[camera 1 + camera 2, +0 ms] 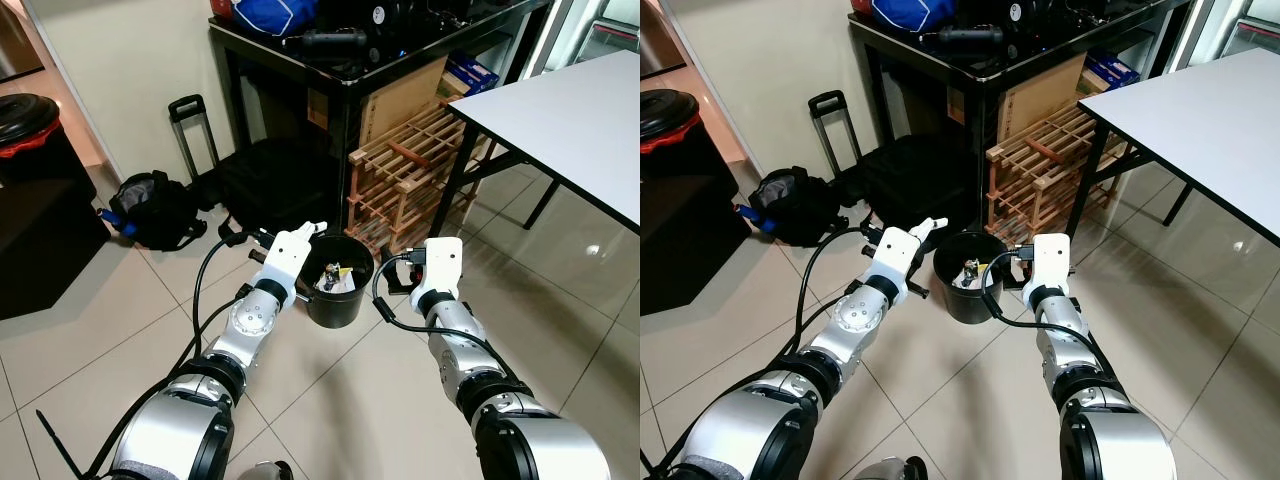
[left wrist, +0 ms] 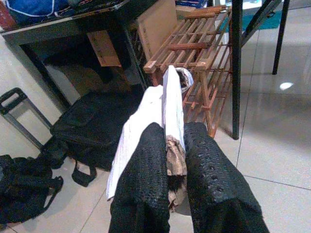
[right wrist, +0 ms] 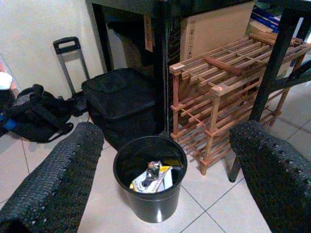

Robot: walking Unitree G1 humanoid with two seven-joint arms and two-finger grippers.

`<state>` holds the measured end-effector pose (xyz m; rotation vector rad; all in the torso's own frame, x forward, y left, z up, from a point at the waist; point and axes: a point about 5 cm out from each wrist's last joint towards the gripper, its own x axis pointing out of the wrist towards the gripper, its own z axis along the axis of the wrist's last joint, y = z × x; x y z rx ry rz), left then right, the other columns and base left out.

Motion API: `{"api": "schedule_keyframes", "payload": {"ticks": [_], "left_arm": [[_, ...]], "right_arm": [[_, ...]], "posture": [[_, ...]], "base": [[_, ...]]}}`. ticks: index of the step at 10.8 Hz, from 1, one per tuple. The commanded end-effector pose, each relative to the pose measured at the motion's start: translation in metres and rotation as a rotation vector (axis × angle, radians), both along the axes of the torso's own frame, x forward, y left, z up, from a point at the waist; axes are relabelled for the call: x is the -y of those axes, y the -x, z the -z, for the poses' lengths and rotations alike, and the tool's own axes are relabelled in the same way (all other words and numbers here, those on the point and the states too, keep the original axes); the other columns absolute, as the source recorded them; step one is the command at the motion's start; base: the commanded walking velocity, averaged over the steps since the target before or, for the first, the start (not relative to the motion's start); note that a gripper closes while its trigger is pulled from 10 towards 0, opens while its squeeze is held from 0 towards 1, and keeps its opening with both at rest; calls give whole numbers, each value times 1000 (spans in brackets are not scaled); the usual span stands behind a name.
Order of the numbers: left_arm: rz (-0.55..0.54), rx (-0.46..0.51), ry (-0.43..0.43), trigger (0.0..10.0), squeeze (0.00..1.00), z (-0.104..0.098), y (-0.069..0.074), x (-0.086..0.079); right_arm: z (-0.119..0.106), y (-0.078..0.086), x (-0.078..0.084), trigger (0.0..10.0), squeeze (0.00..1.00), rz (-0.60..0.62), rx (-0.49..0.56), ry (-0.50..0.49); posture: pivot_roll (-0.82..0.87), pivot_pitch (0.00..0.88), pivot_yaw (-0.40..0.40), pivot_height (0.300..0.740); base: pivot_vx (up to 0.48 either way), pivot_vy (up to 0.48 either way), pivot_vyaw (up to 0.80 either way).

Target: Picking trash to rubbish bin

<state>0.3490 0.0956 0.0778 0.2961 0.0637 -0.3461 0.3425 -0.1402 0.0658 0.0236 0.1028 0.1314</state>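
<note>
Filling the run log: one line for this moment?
left tool shut on paper trash | near bin rim | right tool open

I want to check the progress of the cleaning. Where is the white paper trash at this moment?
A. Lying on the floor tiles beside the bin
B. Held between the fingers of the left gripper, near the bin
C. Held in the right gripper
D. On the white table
B: the left gripper is shut on the white paper trash close to the black bin's rim, while the right gripper is open.
</note>
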Motion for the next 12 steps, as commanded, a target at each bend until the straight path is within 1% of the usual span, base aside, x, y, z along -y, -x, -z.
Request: {"api": "schedule_keyframes", "payload": {"ticks": [1,3,5,9,11,12], "left_arm": [[-23,-22,11,10000,0,6,3,-4],[-27,-37,8,10000,0,11,6,-6],[-26,-32,9,10000,0,11,7,-6],[-30,25,20,10000,0,14,14,-11],[-24,70,29,10000,0,10,15,-15],[-23,86,31,10000,0,9,15,-16]], "right_arm": [[6,4,1,10000,0,18,-22,-15],[8,5,3,10000,0,21,-25,-13],[8,6,3,10000,0,21,-18,-5],[8,13,12,10000,0,58,50,-9],[0,13,18,10000,0,78,116,-13],[-1,13,20,10000,0,80,131,-8]], "posture": [[-67,48,84,740],[-68,51,83,740],[-73,53,82,740],[-66,63,75,740],[-67,66,73,740],[-67,65,71,740]], "base": [[0,0,0],[0,0,0],[0,0,0],[0,0,0],[0,0,0],[0,0,0]]}}
